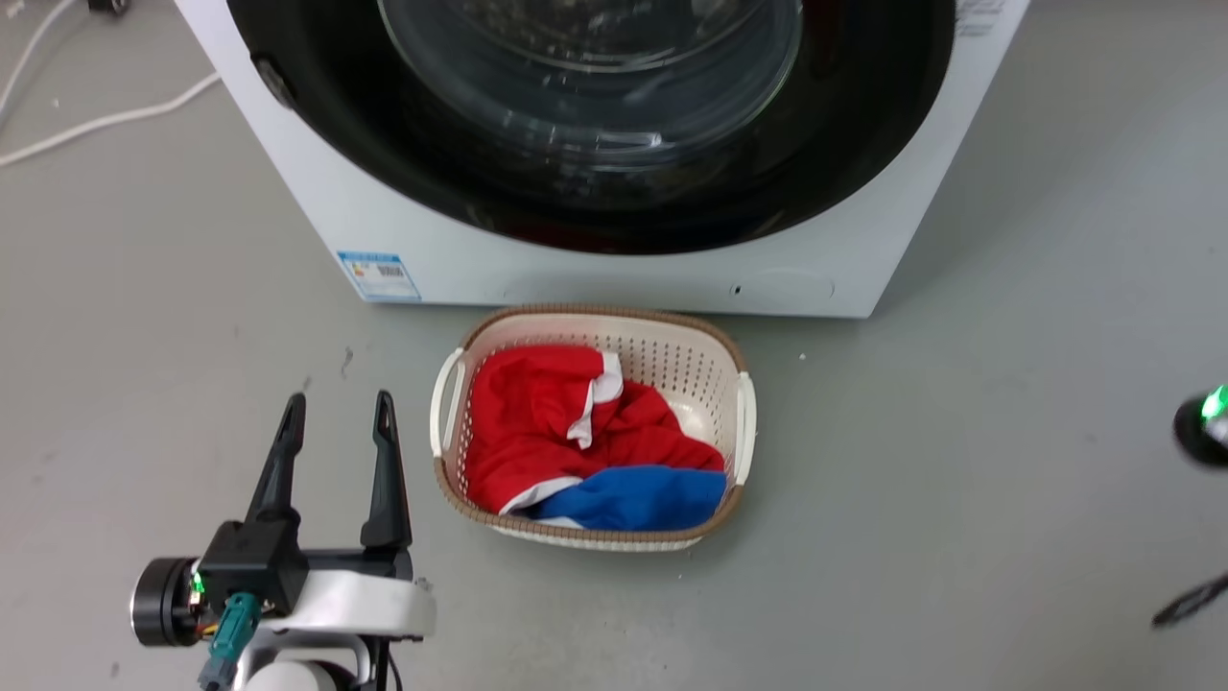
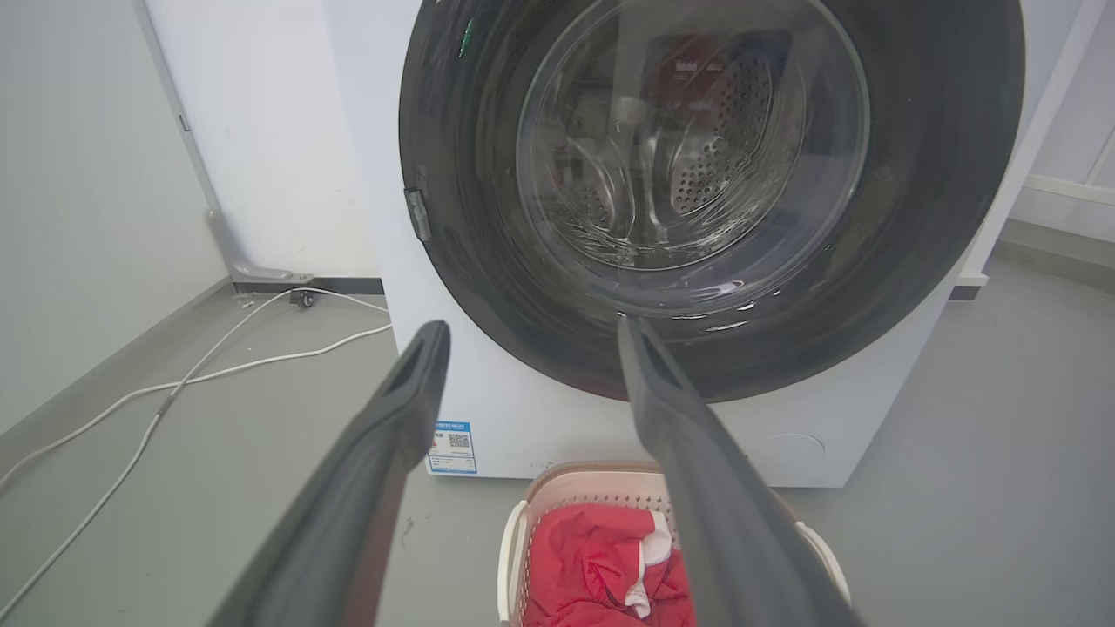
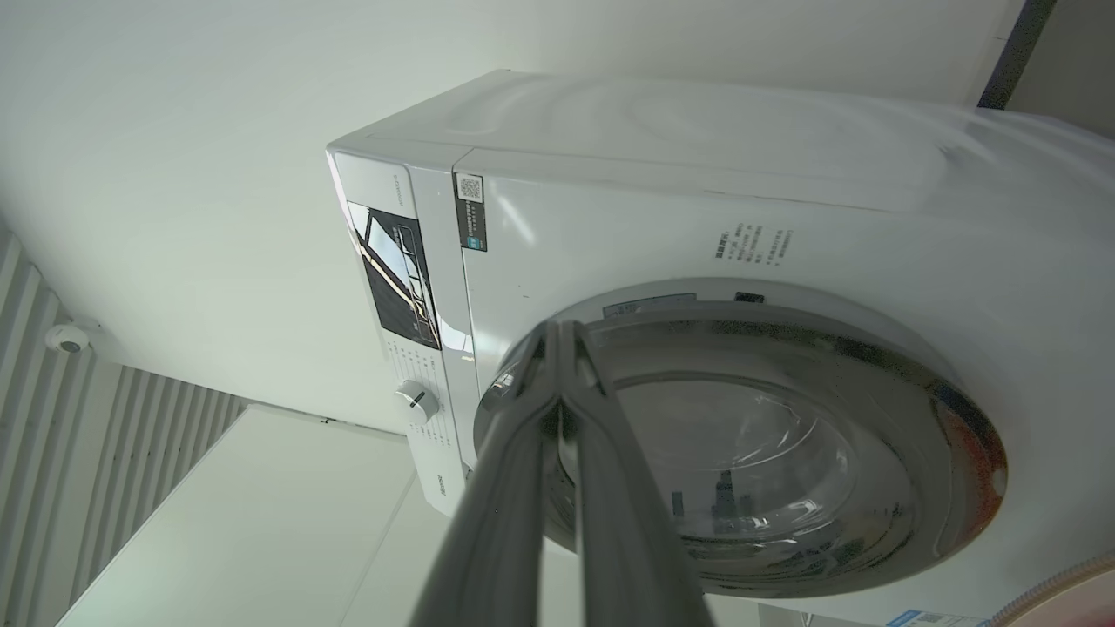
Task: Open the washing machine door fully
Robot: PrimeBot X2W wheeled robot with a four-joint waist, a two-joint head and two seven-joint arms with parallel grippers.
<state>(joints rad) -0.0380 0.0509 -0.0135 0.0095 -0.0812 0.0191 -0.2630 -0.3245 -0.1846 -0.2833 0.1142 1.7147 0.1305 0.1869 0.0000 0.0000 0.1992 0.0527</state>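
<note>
Two long, tapering matte-black fingers of the left gripper [image 1: 336, 422] rise from a boxy black mount; at seven o'clock of it, a black cylindrical motor, green light, teal plug, white curved forearm shell.

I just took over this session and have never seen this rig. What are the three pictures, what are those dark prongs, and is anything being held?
The head view looks down from the robot's head at the floor. The dark prongs are the two fingers of each hand.

The left hand is open and empty, hovering left of the laundry basket, which holds red and blue clothes.

The left wrist view looks along that hand's fingers at the washing machine, whose washing machine door looks closed.

The right wrist view looks up at the same machine from low down. The right hand has its fingers together well short of the door, holding nothing.
</note>
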